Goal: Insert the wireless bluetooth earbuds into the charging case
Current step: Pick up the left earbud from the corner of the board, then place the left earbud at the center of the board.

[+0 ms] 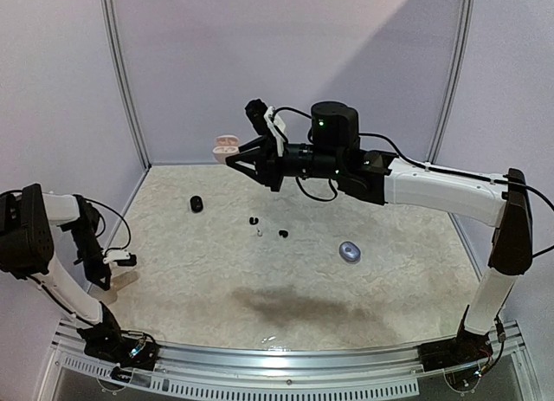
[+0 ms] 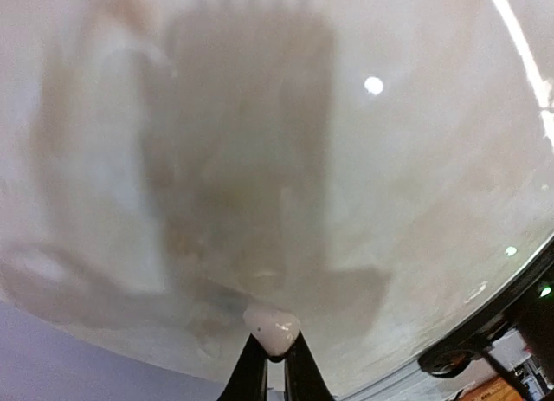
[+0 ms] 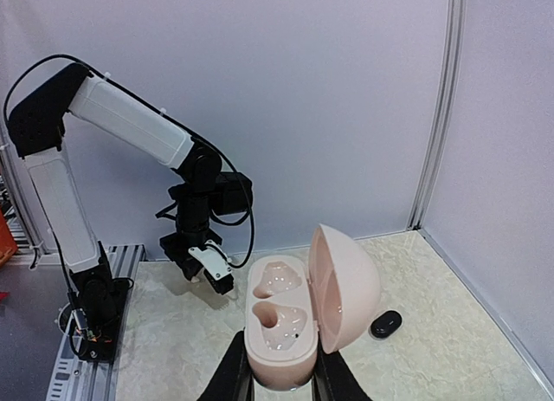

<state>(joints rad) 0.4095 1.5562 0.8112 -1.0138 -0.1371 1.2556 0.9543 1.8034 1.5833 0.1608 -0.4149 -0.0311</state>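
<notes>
My left gripper (image 2: 275,353) is shut on a tiny pinkish-white earbud (image 2: 271,326), held just above the marbled table at the far left. In the top view the left gripper (image 1: 128,259) sits low beside its arm. My right gripper (image 3: 281,373) is shut on the pink charging case (image 3: 279,336), held up in the air with its lid (image 3: 346,287) swung open to the right and both wells empty. From above, the case (image 1: 227,145) hangs over the back of the table. Two black earbuds (image 1: 253,220) (image 1: 282,235) and a whitish one (image 1: 259,232) lie mid-table.
A black rounded case (image 1: 196,203) lies at the left back and also shows as a black case (image 3: 386,324) in the right wrist view. A bluish-grey case (image 1: 350,251) lies right of centre. Booth walls enclose three sides, and a metal rail (image 1: 286,358) runs along the near edge.
</notes>
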